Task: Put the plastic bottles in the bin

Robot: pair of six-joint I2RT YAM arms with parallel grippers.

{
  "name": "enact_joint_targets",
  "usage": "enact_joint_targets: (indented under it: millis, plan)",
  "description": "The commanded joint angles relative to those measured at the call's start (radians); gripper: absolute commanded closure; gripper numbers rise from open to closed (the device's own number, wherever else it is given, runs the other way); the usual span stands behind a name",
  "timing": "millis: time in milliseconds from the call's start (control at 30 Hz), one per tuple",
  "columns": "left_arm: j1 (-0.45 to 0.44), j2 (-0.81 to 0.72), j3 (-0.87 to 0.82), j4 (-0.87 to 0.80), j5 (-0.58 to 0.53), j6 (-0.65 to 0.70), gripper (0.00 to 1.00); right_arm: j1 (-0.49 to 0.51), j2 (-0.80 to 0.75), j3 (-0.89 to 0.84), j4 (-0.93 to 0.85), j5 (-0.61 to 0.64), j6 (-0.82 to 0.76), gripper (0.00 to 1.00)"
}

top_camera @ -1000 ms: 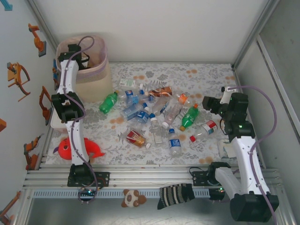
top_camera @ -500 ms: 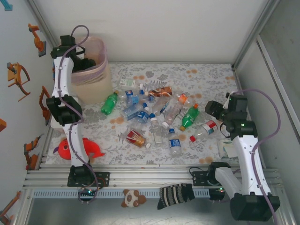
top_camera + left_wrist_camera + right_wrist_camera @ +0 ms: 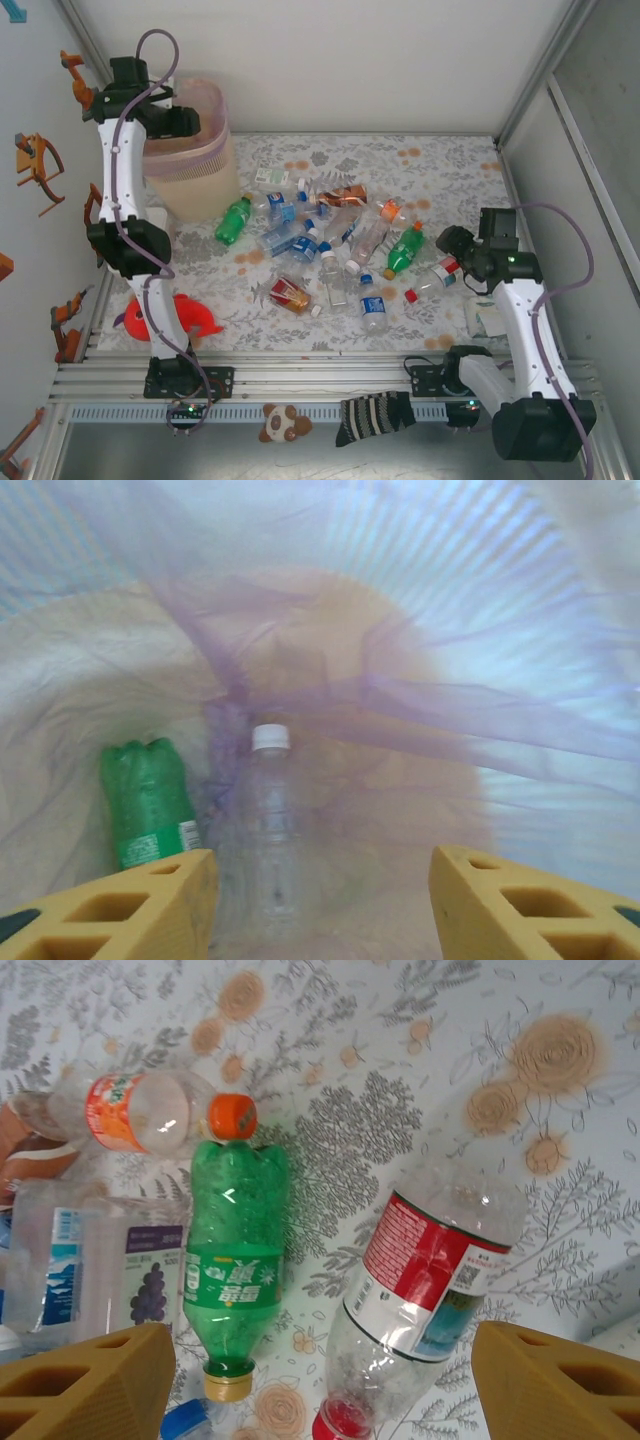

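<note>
Two bottles lay at the bottom of the bin [image 3: 400,630], against its pink bag: a green bottle [image 3: 148,800] just beside a white-capped clear bottle [image 3: 268,820]. The left gripper [image 3: 325,880] hung over the bin's mouth, fingers apart with nothing between them. The bin [image 3: 195,185] stood in the far left corner, close to the wall. The pile of bottles [image 3: 330,240] lay mid-table, with bare floral cloth [image 3: 440,160] between it and the far edge and right wall. The right gripper [image 3: 320,1345] hovered at the pile's right edge, jaws wide and empty, over an orange-capped green bottle [image 3: 235,1250] and a red-labelled bottle [image 3: 425,1260]. The green label carried white writing too small to read; the red one showed a square code. A neighbouring label [image 3: 150,1280] pictured grapes.
</note>
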Motion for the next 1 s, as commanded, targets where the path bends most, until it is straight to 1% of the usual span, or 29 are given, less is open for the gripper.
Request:
enact_joint_targets:
  millis: [0, 133, 233, 400, 533, 667, 833, 967]
  plan:
    - [-0.025, -0.046, -0.035, -0.023, 0.093, 0.015, 0.56, 0.008, 0.0, 0.003, -0.015, 0.02, 0.029, 0.23]
    - [-0.044, -0.044, -0.068, -0.071, 0.116, 0.045, 0.64, 0.008, 0.007, 0.007, -0.013, 0.029, 0.03, 0.24]
    - [-0.05, -0.026, -0.088, -0.101, 0.112, 0.071, 0.7, 0.008, 0.018, 0.008, -0.013, 0.04, 0.032, 0.24]
    - [-0.048, 0.015, -0.105, -0.125, 0.112, 0.1, 0.73, 0.008, 0.034, 0.011, -0.009, 0.058, 0.042, 0.25]
    - [-0.042, 0.049, -0.085, -0.126, 0.112, 0.107, 0.73, 0.008, 0.051, 0.004, 0.002, 0.071, 0.051, 0.25]
    - [-0.029, 0.077, -0.025, -0.125, 0.109, 0.091, 0.73, 0.008, 0.087, -0.01, 0.005, 0.077, 0.079, 0.26]
    - [-0.022, 0.065, 0.049, -0.111, 0.086, 0.068, 0.68, 0.007, 0.129, -0.051, 0.017, 0.106, 0.133, 0.26]
    - [-0.019, 0.026, 0.057, -0.074, 0.075, 0.047, 0.63, 0.007, 0.162, -0.09, 0.058, 0.106, 0.164, 0.24]
